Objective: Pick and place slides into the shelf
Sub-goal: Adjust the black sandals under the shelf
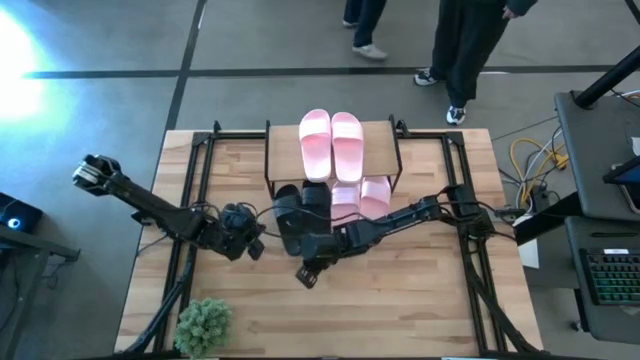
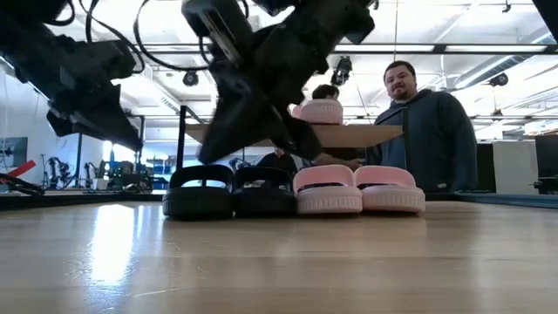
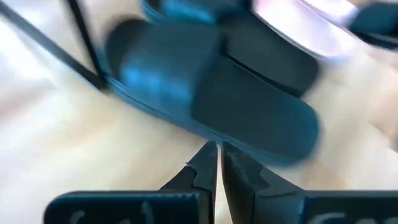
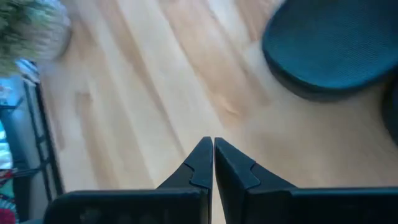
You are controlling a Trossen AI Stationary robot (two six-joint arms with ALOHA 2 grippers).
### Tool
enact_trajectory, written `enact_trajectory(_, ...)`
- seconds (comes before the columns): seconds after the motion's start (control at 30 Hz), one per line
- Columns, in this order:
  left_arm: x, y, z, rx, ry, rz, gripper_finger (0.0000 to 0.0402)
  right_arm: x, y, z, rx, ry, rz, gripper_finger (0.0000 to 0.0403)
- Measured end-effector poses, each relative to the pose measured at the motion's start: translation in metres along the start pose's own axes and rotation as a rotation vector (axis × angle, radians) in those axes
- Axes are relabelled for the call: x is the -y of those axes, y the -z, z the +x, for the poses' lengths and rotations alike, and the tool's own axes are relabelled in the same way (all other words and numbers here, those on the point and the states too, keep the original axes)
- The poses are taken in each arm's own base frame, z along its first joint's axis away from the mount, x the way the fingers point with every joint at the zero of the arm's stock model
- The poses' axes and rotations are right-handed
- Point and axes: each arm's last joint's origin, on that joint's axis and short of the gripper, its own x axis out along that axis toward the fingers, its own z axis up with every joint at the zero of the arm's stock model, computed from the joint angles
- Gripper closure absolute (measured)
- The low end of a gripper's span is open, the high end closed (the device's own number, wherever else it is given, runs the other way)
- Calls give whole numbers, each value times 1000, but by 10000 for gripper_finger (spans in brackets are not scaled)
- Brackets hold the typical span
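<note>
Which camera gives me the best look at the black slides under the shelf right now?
Low view: both black slides sit side by side, unobstructed, beside the pink pair. High view has arms partly covering them. Left wrist shows both, blurred; right wrist only an edge.

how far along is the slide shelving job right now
Looks nearly done: two pink slides sit on the shelf's top board, and two more pink slides and two black slides line up beneath it. Nothing is in hand: left gripper and right gripper are shut and empty near the black pair. Perhaps only nudging remains.
</note>
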Motion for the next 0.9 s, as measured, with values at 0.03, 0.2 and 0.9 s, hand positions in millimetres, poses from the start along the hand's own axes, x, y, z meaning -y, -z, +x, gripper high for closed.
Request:
enact_trajectory(0.03,-3,-2,1,23,-33,8,394,-1,-1,1,2,-4,0,394)
enact_trajectory(0.2,-19,-18,-2,136,-158,-21,394,0,-4,9,4,4,3,394)
enact_trajectory(0.9,-61,-63,6,151,-218,-26,394,4,0,35,27,-19,-11,394)
